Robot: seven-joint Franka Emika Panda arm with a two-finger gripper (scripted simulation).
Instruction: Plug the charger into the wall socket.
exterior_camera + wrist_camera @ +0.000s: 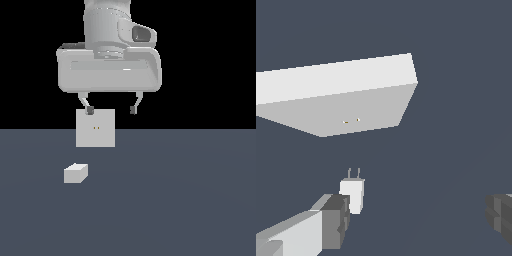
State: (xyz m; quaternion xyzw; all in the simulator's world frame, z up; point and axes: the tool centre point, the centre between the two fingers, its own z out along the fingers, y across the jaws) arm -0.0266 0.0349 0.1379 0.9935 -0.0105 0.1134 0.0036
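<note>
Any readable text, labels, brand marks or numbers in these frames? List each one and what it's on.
None: no text, label, brand or number can be read in either view.
The wall socket bears only two tiny yellowish dots at its centre, no lettering.
The charger is plain, with two thin prongs in the wrist view, no markings.
The gripper and arm housing carry no legible marks.

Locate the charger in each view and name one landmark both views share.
Exterior view: the charger lies on the floor toward the exterior view's left, in front of and below the upright wall socket, apart from it.
Wrist view: the charger shows two thin prongs aimed toward the wall socket, close beside one finger of the open gripper.
Shared landmark: the socket's two yellowish dots.
</note>
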